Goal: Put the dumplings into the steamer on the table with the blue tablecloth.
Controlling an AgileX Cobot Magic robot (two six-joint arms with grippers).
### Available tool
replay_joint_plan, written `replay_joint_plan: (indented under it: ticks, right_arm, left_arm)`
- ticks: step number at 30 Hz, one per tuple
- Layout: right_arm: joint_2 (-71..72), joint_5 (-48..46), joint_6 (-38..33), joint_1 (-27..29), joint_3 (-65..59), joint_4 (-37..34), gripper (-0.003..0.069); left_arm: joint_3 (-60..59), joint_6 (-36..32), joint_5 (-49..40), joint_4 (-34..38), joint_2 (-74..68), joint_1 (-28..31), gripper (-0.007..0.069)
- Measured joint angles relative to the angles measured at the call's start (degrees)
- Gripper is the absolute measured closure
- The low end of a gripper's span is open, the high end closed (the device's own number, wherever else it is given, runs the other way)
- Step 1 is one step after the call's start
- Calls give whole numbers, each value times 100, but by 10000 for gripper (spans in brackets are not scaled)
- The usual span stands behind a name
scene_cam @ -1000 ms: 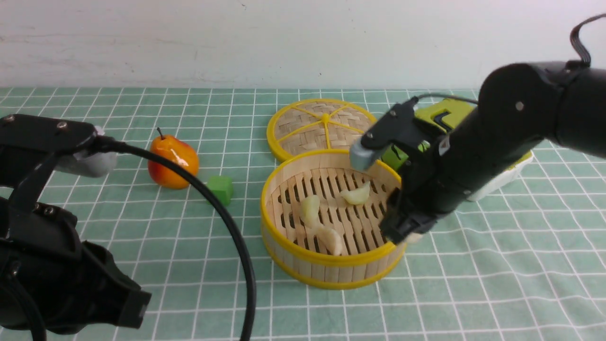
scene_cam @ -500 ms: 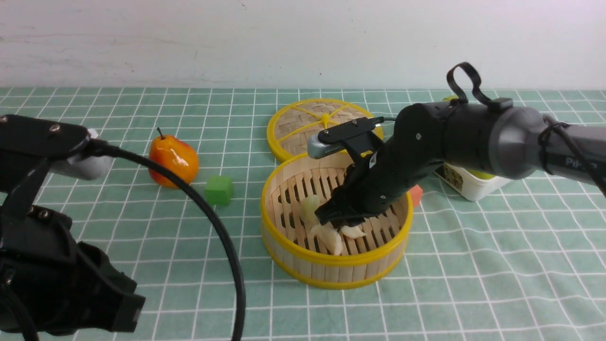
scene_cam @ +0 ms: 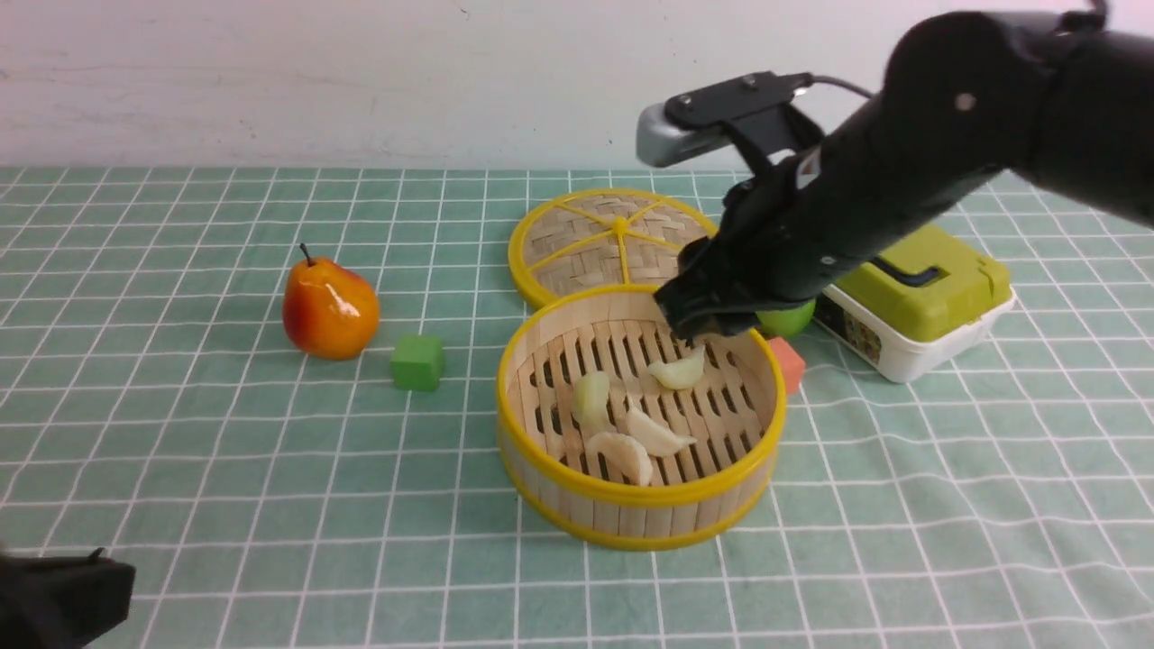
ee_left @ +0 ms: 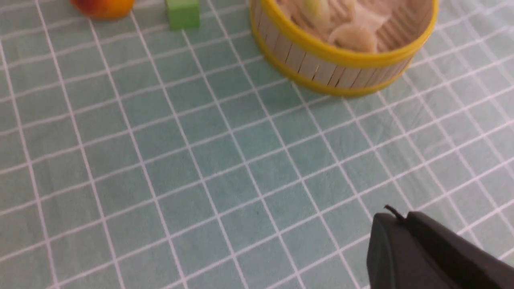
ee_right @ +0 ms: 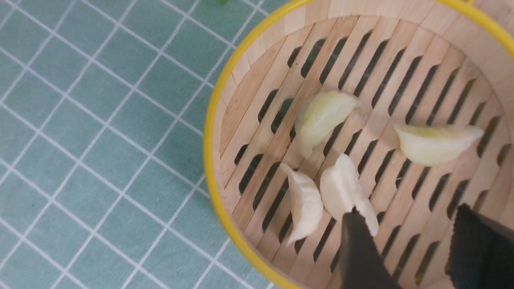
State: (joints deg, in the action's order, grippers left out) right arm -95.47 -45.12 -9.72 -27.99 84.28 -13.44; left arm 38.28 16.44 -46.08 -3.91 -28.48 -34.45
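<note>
Right wrist view: four dumplings point(ee_right: 321, 120) lie in steamer point(ee_right: 208, 136); long axes differ.

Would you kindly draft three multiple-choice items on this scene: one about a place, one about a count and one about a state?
1. Where is the flat woven yellow-rimmed lid relative to the round bamboo steamer with yellow rims?
A. on top of it
B. lying flat beyond it
C. inside it

2. How many pale cream crescent dumplings lie in the steamer?
A. two
B. three
C. four

3. What is the state of the right pincer?
A. shut on a dumpling
B. open and empty
C. out of sight

Answers:
1 B: the front view shows the lid flat on the far side of the steamer.
2 C: four lie on the slatted floor.
3 B: the right wrist view shows its fingers apart with nothing between them.
</note>
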Motion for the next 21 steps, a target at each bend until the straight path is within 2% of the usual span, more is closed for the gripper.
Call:
replay_joint_plan:
  ticks: [7,13,17,21]
  right_arm:
    - [1960,1035,0,0,-1925,-42,529]
    - [3457,2182,-15,0,-3221,-263,628]
    - [4259,2557,-67,0,-3741,-291,672]
    - [4930,2681,-74,0,-3992,-306,679]
  left_arm:
    - [-974,466,1116,-47,1255,0,597]
    - [-1139,473,1271,-67,1320,0,591]
    - [-1140,473,1171,-67,1320,0,587]
    - [-1140,478,1064,-71,1320,0,586]
